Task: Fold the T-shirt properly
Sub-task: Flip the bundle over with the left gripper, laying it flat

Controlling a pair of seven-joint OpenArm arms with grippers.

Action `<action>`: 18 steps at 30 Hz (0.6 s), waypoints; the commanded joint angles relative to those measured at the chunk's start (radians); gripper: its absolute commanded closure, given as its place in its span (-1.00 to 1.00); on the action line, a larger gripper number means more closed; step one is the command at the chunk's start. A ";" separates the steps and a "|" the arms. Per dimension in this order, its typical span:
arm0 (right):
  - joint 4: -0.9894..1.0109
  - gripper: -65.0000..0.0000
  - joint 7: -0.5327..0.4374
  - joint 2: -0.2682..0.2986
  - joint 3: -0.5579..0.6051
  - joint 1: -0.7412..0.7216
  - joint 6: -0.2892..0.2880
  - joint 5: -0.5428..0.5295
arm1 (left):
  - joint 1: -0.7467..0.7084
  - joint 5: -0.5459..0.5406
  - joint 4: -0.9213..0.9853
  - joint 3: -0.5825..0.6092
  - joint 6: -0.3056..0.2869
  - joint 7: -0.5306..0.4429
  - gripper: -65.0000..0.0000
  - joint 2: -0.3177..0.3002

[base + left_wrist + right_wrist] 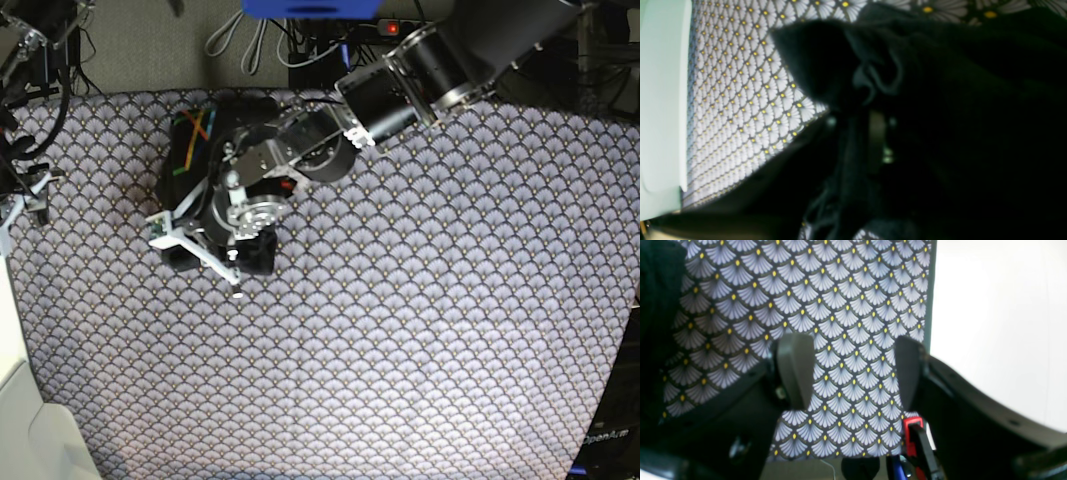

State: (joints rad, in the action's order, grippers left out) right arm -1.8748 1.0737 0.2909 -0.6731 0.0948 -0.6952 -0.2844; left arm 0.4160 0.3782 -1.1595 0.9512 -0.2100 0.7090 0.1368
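The T-shirt (186, 150) lies bunched into a small dark bundle at the back left of the table, its crossed orange, green and blue stripes facing up. My left gripper (225, 235) is raised over the table at the bundle's near side. In the left wrist view the dark T-shirt (940, 100) fills most of the frame and swallows the fingers, so their state does not show. My right gripper (850, 343) hangs open over bare tablecloth with nothing between its fingers (795, 370). A dark edge of the T-shirt (656, 290) shows to its left.
The scallop-patterned tablecloth (400, 330) covers the whole table. Its edge and a white surface (990, 323) lie just right of my right gripper. A pale object (660, 100) borders the cloth in the left wrist view. Cables and a power strip (300, 30) sit behind the table.
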 commanded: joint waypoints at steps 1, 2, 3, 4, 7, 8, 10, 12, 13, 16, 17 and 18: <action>-0.016 -0.18 -0.017 0.018 -0.003 -0.010 -0.003 -0.003 | 0.027 0.008 -0.021 -0.004 0.011 -0.013 0.39 0.020; -0.016 -0.18 -0.017 0.018 -0.003 -0.010 -0.003 -0.003 | 0.027 0.008 -0.024 -0.005 0.011 -0.013 0.24 0.020; -0.016 -0.18 -0.017 0.018 -0.003 -0.010 -0.003 -0.003 | 0.027 0.009 -0.027 -0.007 0.011 -0.013 0.06 0.020; -0.016 -0.18 -0.017 0.018 -0.003 -0.010 -0.003 -0.003 | 0.027 0.009 -0.030 -0.008 0.011 -0.013 -0.08 0.020; -0.016 -0.18 -0.017 0.018 -0.003 -0.010 -0.003 -0.003 | 0.027 0.009 -0.032 -0.008 0.011 -0.021 -0.38 0.020; -0.016 -0.18 -0.017 0.018 -0.003 -0.010 -0.003 -0.003 | 0.027 0.009 -0.037 -0.010 0.011 -0.021 -0.43 0.020; -0.016 -0.18 -0.017 0.018 -0.003 -0.010 -0.003 -0.003 | 0.025 0.009 -0.064 -0.013 0.011 -0.021 -0.45 0.020; -0.016 -0.18 -0.017 0.018 -0.001 -0.010 -0.003 -0.003 | 0.019 0.008 -0.109 -0.071 0.011 -0.018 -0.45 0.020; -0.016 -0.18 -0.017 0.018 -0.001 -0.010 -0.003 -0.003 | 0.013 0.006 -0.136 -0.117 0.011 -0.021 -0.45 0.020; -0.016 -0.18 -0.017 0.021 0.023 -0.013 -0.003 -0.003 | -0.016 -0.002 -0.233 -0.257 0.011 -0.022 -0.45 0.020; -0.016 -0.18 -0.017 0.023 0.034 -0.013 -0.003 -0.003 | -0.026 -0.003 -0.265 -0.292 0.011 -0.024 -0.45 0.020; -0.016 -0.18 -0.017 0.024 0.043 -0.014 -0.003 -0.003 | -0.036 -0.003 -0.290 -0.321 0.011 -0.024 -0.45 0.020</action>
State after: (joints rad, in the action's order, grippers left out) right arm -1.8740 1.0752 0.2962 -0.6231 0.0921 -0.6952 -0.2813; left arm 0.3656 0.3767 -1.4353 0.6247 -0.2024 0.7021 0.1417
